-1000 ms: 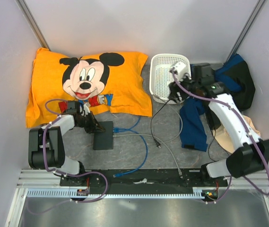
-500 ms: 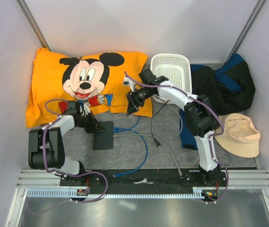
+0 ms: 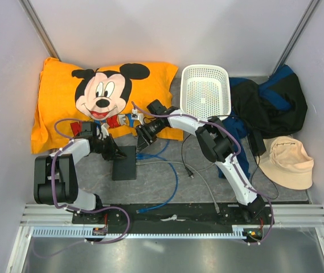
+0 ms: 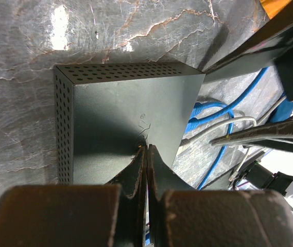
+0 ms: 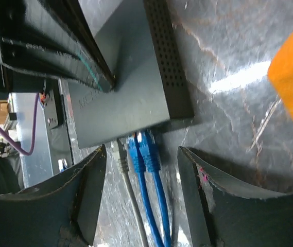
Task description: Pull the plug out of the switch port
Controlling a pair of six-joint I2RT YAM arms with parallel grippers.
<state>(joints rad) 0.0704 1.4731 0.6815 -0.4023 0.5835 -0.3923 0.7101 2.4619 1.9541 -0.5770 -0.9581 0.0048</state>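
Left gripper (image 4: 145, 148), closed empty, pins the flat dark-grey switch port (image 4: 120, 108) (probably so it cannot slide); right gripper (image 5: 141, 150), jaws apart, frames the blue plugs (image 5: 147, 154).

The dark-grey switch port (image 3: 124, 162) lies flat (perforated sides), two blue plugs (image 5: 149, 152) and a grey plug (image 5: 119, 157) seated.

— Pale lilac walls (image 3: 150, 34) close in three sides, with a slanted metal post (image 3: 39, 28) at each far corner.
— And below?
— A grey, marble-veined surface (image 3: 156, 182) streaked with white glare (image 4: 59, 20). A ribbed aluminium rail (image 3: 173, 230) lines its near edge.
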